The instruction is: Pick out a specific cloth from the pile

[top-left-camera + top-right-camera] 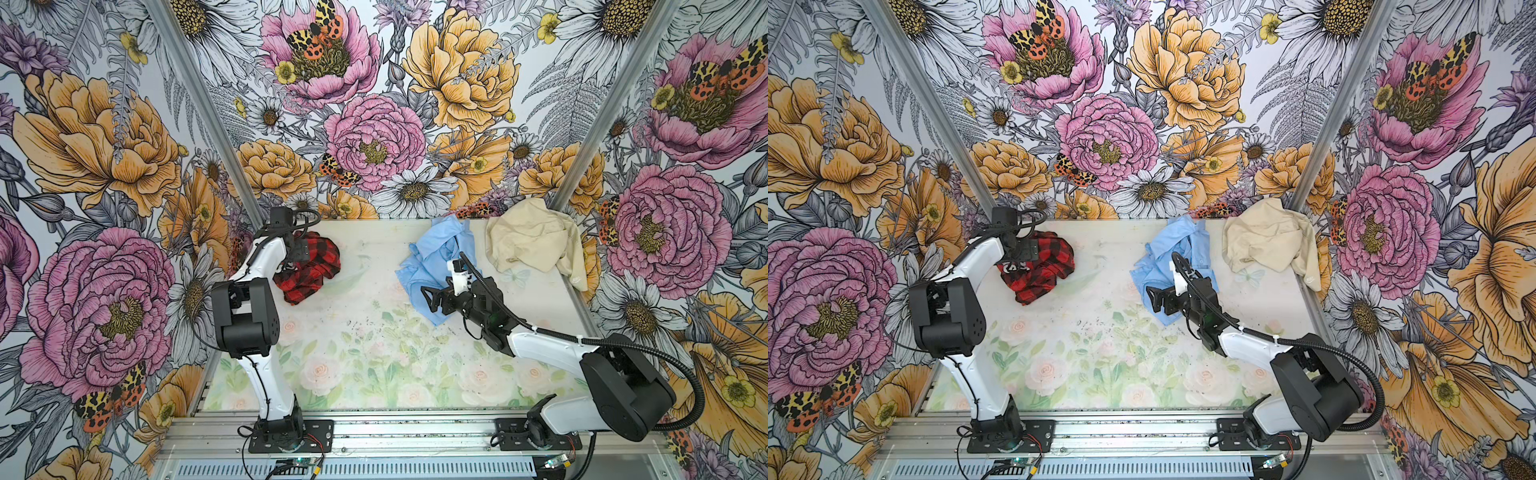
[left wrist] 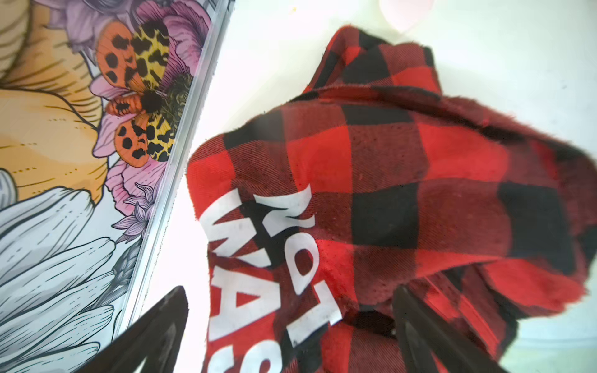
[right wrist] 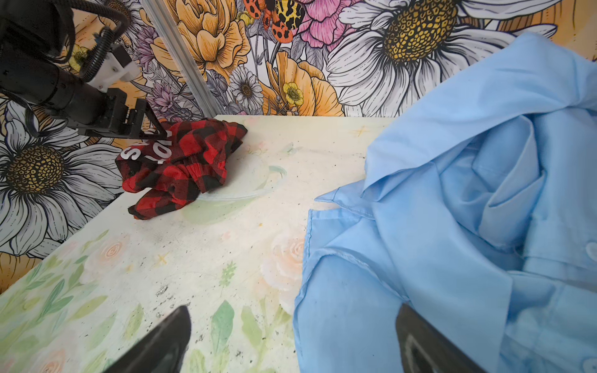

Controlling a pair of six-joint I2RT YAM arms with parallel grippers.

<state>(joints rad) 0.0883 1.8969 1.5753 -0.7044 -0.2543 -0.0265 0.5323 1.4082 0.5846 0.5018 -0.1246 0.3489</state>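
checked cloth (image 1: 318,269): crumpled in a small heap at the far left of the table (image 1: 374,332), close to the left wall (image 1: 124,249), lying flat and well apart from the other two garments

other two: light blue cloth (image 1: 432,253) near the middle and cream-beige cloth (image 1: 528,241) at the back right, just beside each other

left gripper (image 2: 290,287): moving over the checked heap, jaws spread wide either side of the fold with the white letters (image 2: 268,268), nothing pinched going by the left wrist view

right gripper (image 3: 290,315): jaws gaping too, hovering over the near part of the light blue cloth, nothing in them

feel (guessing): soft brushed flannel, light, floppy, zero stiffness. Likely to unfold and hang long once lifted, maybe drag a trailing end across the table. Grippy weave, so not much slip. Nothing breakable

where to grab: the raised ridge on top of the heap, just next to the lettering. Bunched layers there, so plenty to bite on. Printed part probably a bit slicker and stiffer, so better skipped

watch out: pinching only one thin layer and losing it halfway up

task status: not done yet, but with the right cloth on its own and clear of the rest
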